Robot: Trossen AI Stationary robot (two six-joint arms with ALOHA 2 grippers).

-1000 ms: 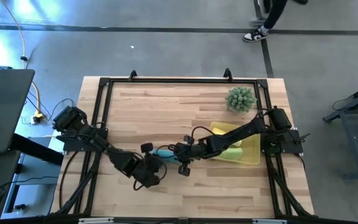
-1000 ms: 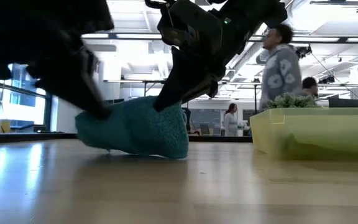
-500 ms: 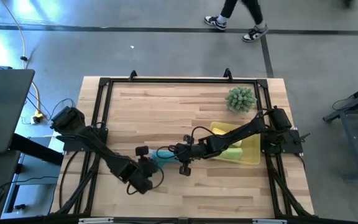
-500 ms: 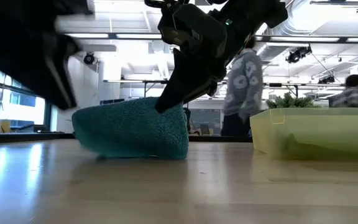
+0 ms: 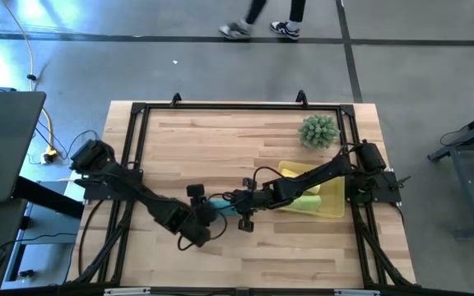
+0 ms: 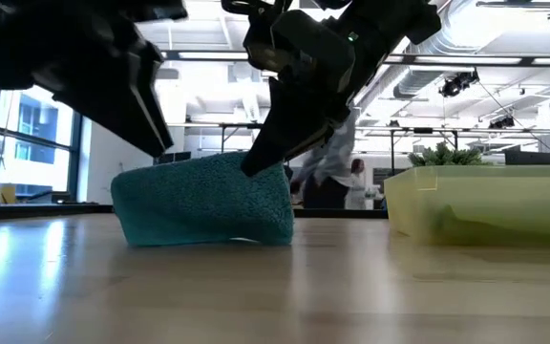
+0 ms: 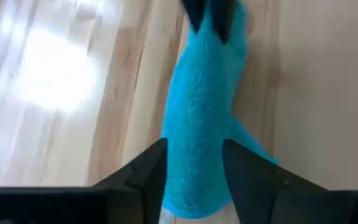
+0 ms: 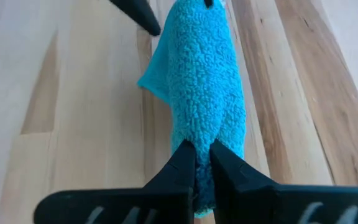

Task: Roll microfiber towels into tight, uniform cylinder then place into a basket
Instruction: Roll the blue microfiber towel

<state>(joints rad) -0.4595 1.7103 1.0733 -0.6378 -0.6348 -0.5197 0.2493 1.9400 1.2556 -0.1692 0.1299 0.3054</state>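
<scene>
**Teal roll lies between the two grippers**

High view: the rolled teal microfiber towel [image 5: 217,202] lies on the wooden table [image 5: 245,140], long axis running arm to arm.

Low view: the translucent yellow plastic basket [image 6: 485,203] stands well apart.

Wrist views: the right gripper [image 8: 202,163] pinches one end; the left gripper [image 7: 193,167], fingers spread, straddles the other.

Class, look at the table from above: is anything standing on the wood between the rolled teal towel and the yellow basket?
Nothing visible stands there. The teal towel lies on bare wood, pinched by the right tool; the basket is beside it. The plant sits off that path.
</scene>
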